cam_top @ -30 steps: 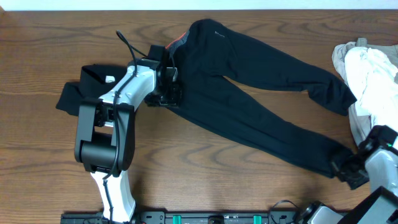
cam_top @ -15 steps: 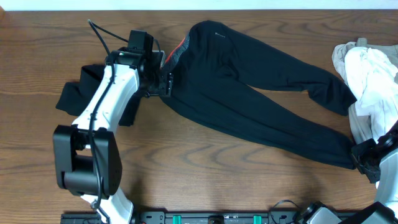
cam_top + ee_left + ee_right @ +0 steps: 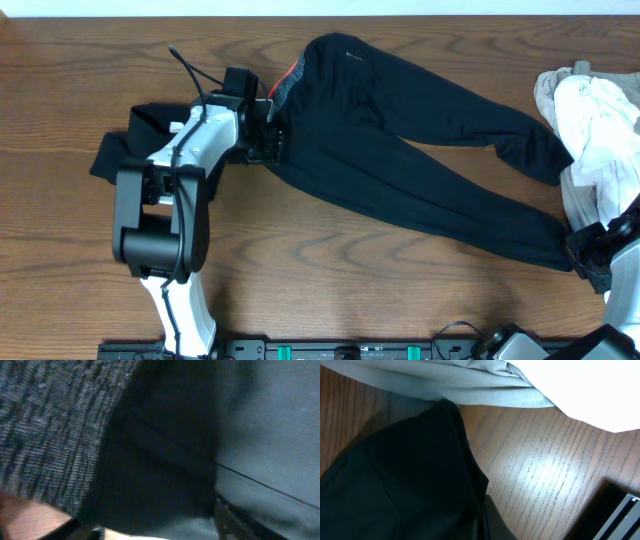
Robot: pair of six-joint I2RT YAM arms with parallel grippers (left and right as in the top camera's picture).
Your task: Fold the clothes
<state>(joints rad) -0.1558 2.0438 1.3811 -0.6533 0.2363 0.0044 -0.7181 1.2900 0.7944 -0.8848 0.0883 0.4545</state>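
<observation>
Since half a second ago the left arm has folded back toward the middle, and the left gripper has slid slightly down and right along the waistband. The lower leg's cuff, drawn rightward a second ago, has stayed put since.

The trousers lie spread across the table, waist at upper centre and both legs slanting to the lower right. The left gripper sits against the waist edge. Its wrist view is blurred cloth, grey weave at left and dark fabric at right, and the gripper is open, though whether it is closing cannot be told.

The right gripper, at the lower right, is clenched on the lower leg's cuff. White clothes are heaped at the right edge, and a black shirt lies at the left under the arm.
</observation>
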